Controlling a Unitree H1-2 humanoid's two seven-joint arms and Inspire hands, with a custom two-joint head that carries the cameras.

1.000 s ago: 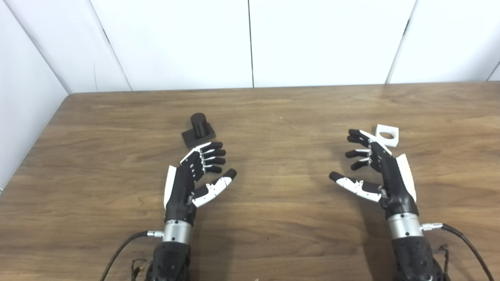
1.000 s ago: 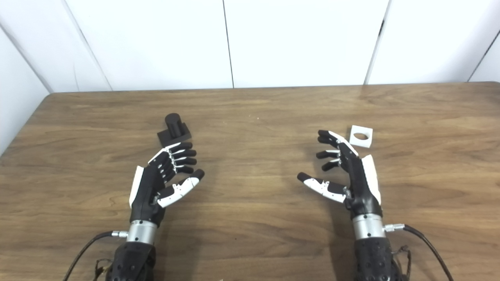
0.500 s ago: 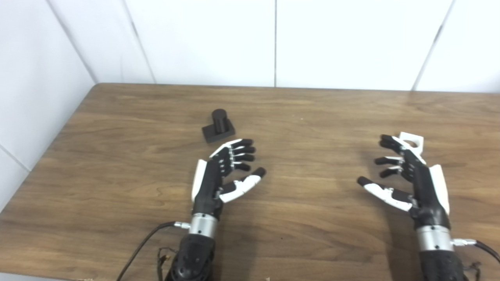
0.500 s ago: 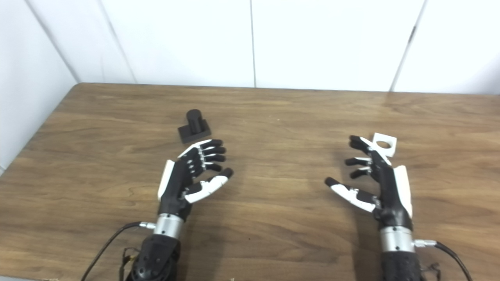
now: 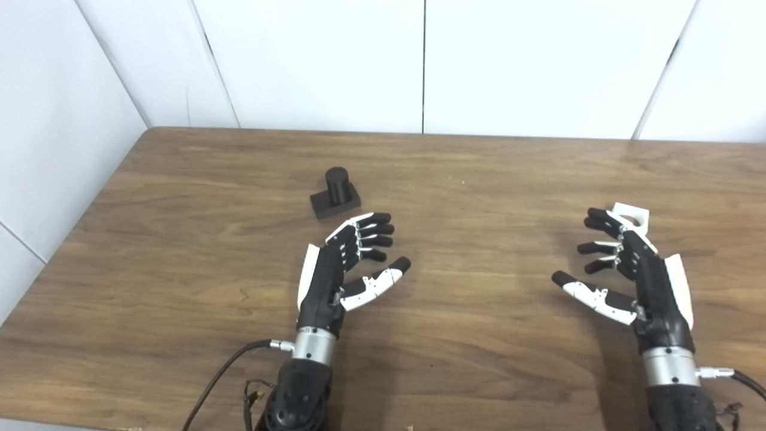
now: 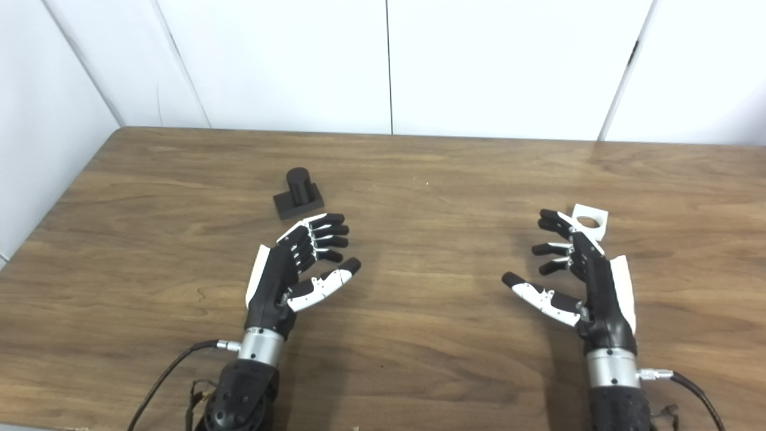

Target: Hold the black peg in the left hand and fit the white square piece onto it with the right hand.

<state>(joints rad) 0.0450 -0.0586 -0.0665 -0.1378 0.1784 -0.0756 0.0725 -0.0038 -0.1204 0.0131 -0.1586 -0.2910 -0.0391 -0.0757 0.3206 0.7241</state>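
Note:
The black peg (image 5: 335, 193), a short cylinder on a square base, stands upright on the wooden table left of centre. My left hand (image 5: 346, 263) hovers just in front of it and slightly to its right, open, fingers spread, holding nothing. The white square piece (image 6: 589, 220) with a round hole lies flat on the right side of the table. My right hand (image 5: 628, 275) is open just in front of it; its fingertips hide part of the piece's near corner. I cannot tell whether they touch it.
The wooden table (image 5: 479, 179) meets white wall panels at the back and on the left. Its left edge (image 5: 78, 221) runs diagonally. Black cables trail from both wrists near the front edge.
The camera swung left between 1.0 s and 0.5 s ago, shifting the whole picture right. Since then the picture has held steady and both hands have stayed open with barely any movement.

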